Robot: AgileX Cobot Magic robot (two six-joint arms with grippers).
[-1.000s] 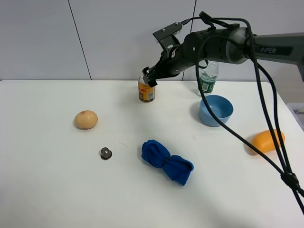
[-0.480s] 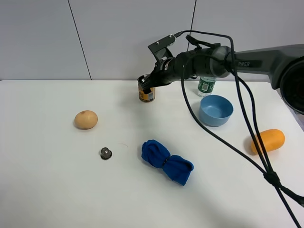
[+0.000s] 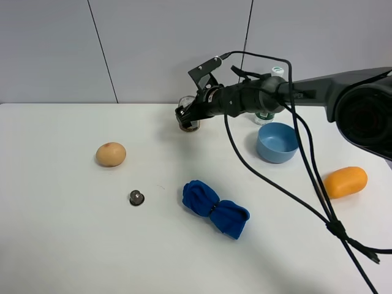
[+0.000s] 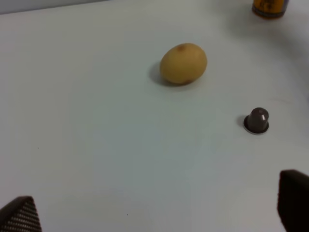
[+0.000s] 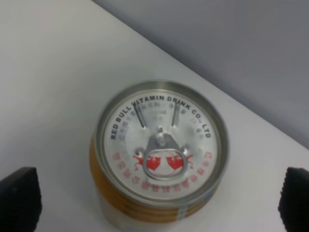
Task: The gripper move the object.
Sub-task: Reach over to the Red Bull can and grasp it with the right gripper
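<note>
One can [image 5: 159,150] | centred between right hand [image 5: 157,200] fingers [image 5: 19,198] (spread wide, not touching)

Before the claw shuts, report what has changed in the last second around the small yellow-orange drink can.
The black right gripper came down from above the silver-topped yellow-orange can and now straddles it, jaws open and not yet gripping. The can stayed where it was, as did the tan egg-shaped object, the crumpled blue cloth, the blue bowl and the smooth orange fruit.
</note>
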